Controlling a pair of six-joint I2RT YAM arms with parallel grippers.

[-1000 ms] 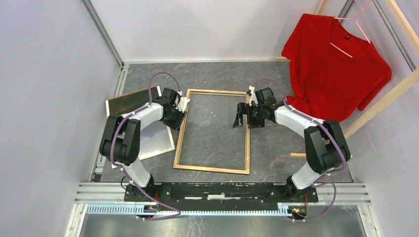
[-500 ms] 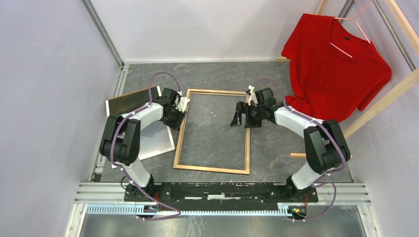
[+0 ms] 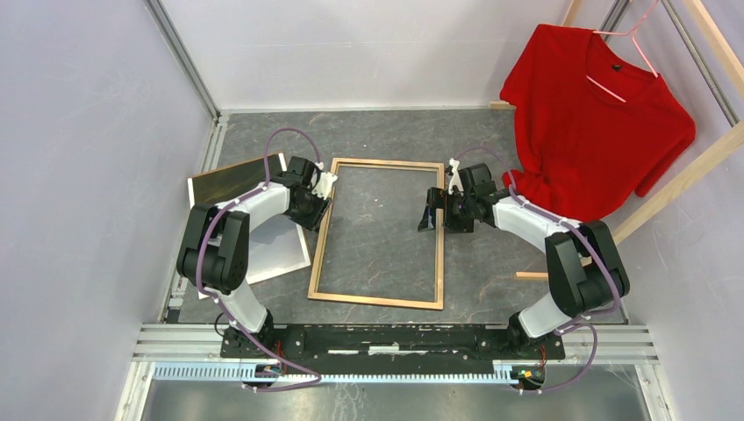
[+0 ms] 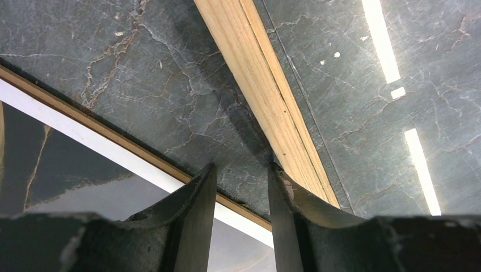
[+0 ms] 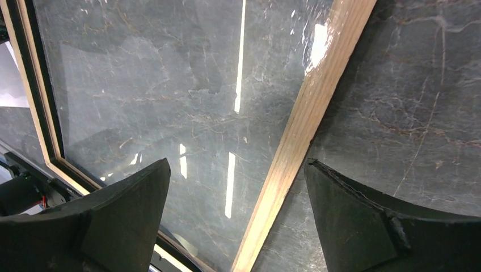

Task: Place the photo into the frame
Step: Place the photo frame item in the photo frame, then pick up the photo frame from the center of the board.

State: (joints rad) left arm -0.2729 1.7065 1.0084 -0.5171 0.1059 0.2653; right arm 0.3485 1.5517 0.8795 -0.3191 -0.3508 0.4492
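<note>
While our right gripper (image 5: 237, 165) hangs wide open and empty astride the right rail of the thin light-wood rectangular picture frame (image 3: 375, 301), our left gripper (image 4: 241, 169) sits half open, empty, beside the brown-sky, white-bordered photo (image 3: 230, 181) lying left of it. A skewed pinch could shove that rail sideways.

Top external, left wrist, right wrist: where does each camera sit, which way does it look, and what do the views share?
Top external: high behind the robot, looking down at the thin-railed rectangular light-wood frame on the dark grey marbled table; the whole robot shows, left hand and right hand.
Left wrist: on the left arm, looking down; its hand is beside the frame's left rail.
Right wrist: on the right arm, looking down; its open hand straddles the right rail.
Shared: all three see the frame.
</note>
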